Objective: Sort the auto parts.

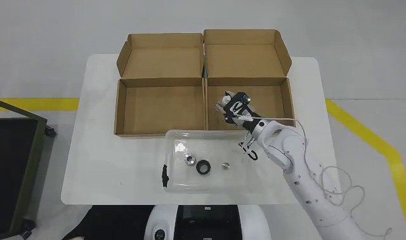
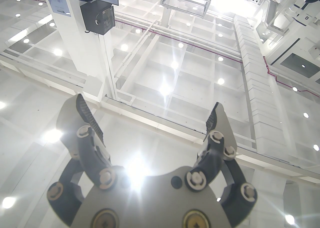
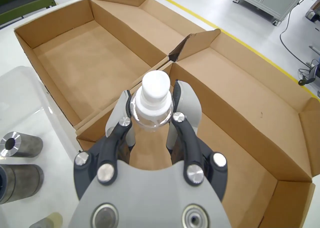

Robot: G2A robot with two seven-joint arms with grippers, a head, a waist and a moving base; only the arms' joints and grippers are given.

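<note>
Grip is looking firm: my right claw is squeezing the white-capped bottle above the right box, so I am judging a low release best. Top view is placing it near the wall beside the other box; left wrist view is showing my left claw gaping wide, empty.

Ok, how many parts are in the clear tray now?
3 in the tray: a metal sleeve at left, a dark ring in the middle, a small pale piece at right. The arm hides one corner.
</note>
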